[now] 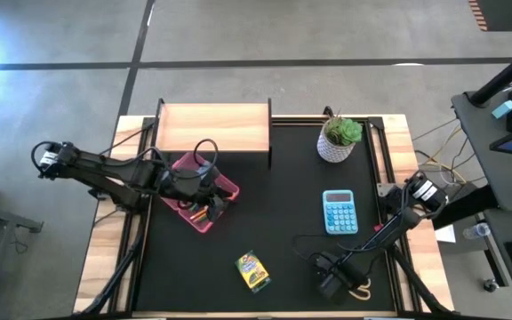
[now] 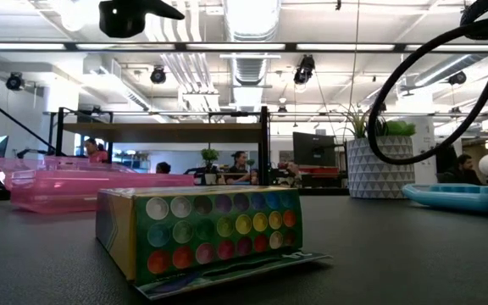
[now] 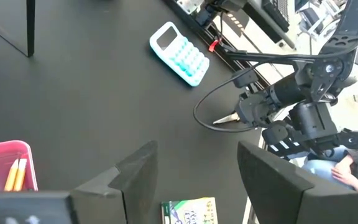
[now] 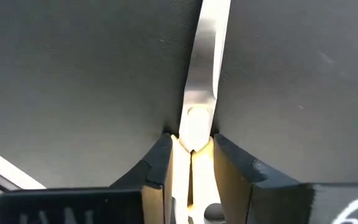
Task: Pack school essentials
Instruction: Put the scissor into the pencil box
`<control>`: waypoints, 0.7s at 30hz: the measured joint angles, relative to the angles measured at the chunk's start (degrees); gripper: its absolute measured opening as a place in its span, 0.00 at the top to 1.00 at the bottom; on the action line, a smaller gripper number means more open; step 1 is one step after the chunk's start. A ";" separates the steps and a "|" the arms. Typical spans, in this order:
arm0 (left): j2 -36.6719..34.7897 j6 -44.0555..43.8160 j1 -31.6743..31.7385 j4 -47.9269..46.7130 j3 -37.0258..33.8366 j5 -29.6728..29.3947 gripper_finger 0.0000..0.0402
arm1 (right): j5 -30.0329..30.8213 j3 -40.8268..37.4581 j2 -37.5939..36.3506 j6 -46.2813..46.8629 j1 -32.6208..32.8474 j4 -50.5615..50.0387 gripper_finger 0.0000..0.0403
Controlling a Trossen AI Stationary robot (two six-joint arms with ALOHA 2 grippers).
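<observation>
My right gripper [image 4: 191, 155] is low at the table's near right [image 1: 330, 277], shut on the yellow-handled scissors [image 4: 205, 56], whose blades point ahead over the black mat. My left gripper [image 3: 197, 180] hovers open over the pink tray's [image 1: 204, 188] near corner. Orange pencils [image 3: 15, 174] lie in the tray. The yellow-green crayon box [image 1: 253, 271] lies flat on the mat between the arms and fills the low view [image 2: 202, 233]. The small white patterned square is not visible. My right gripper pinches the scissors between its two fingers [image 4: 160, 165] at the pale yellow handle necks just behind the pivot [image 4: 194, 127]. The fingers lie along the scissors, with the closed blades sticking out ahead. Whether the blades rest on the mat or hang just above it, I cannot tell.
A blue calculator [image 1: 339, 212] lies right of centre. A potted green plant [image 1: 339, 138] stands at the far right. A wooden-topped open shelf sits at the far edge behind the tray. A cable loops near the right arm [image 3: 210, 106]. People sit in the room beyond.
</observation>
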 joint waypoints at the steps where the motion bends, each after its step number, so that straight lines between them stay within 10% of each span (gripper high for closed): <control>1: 0.00 -0.02 0.00 0.07 0.00 0.10 0.50 | 0.32 0.30 -0.58 0.17 0.00 -0.23 0.81; 9: 0.00 0.96 -0.38 3.64 -0.07 0.57 0.50 | 8.48 2.59 -9.41 0.26 -0.67 -0.34 0.81; 21: 2.24 9.49 -1.20 10.65 -0.59 0.66 0.50 | 42.91 3.04 -22.99 -1.80 -9.25 0.67 0.81</control>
